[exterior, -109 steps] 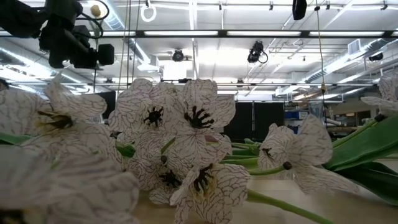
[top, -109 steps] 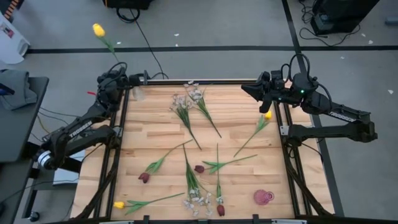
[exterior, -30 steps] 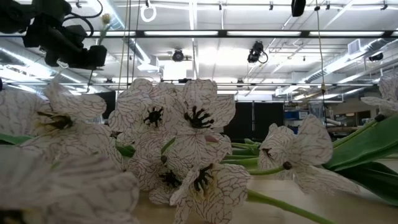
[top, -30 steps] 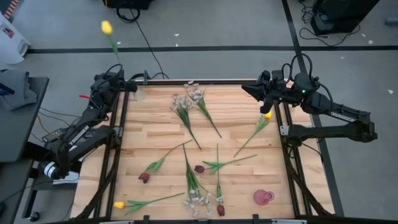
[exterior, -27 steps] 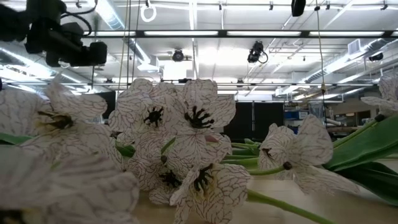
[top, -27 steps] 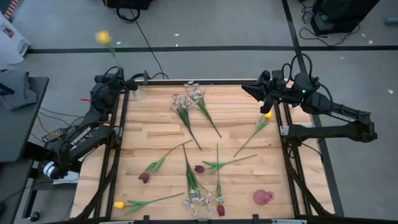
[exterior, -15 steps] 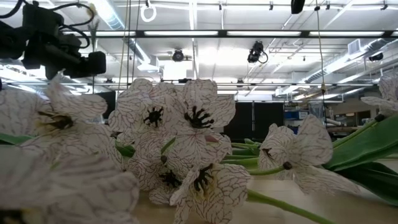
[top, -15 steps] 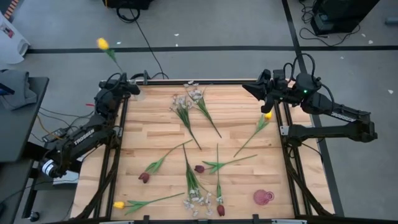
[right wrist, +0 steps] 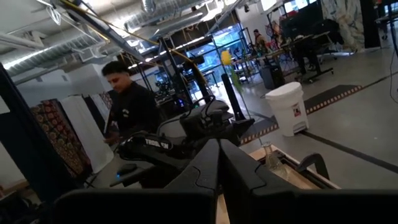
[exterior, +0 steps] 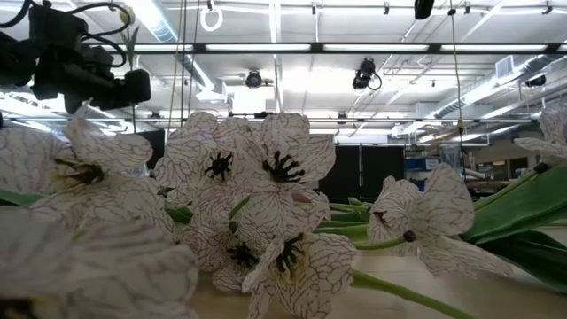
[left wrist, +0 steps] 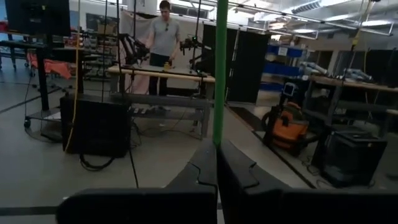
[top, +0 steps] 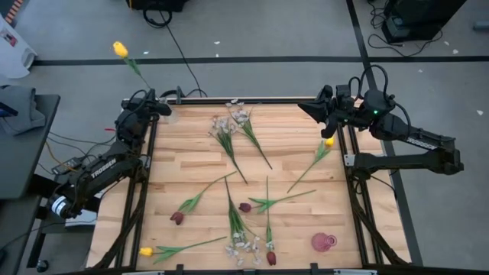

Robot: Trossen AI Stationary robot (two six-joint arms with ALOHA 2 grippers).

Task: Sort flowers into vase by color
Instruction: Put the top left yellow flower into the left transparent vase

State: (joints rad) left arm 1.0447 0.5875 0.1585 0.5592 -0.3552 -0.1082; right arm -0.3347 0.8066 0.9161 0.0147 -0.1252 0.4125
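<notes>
My left gripper stands at the table's far left corner, shut on a yellow tulip whose head rises beyond the table's edge. A clear vase stands right beside the fingers; the stem's lower end is hidden. My right gripper hangs shut with nothing in it, high over the far right corner. Another yellow tulip lies flat on the table below it. Whitish sprays, dark red tulips and a further yellow tulip lie spread over the tabletop. My left gripper pinches the tulip's green stem between its two fingers, well below the flower. The fingers come roughly level and lie across the stem. The stem stands nearly upright above them, leaning off toward the far left, with the yellow head on top.
A small pink vase stands near the table's front right. Whitish blossoms fill the low view close to the camera. People stand at benches in the room beyond. Metal frame rails run along both sides of the table.
My left gripper has sunk a little and tipped at the far left corner, still shut on the stem. The yellow head has swung down and toward the left with it. My right arm has kept still.
</notes>
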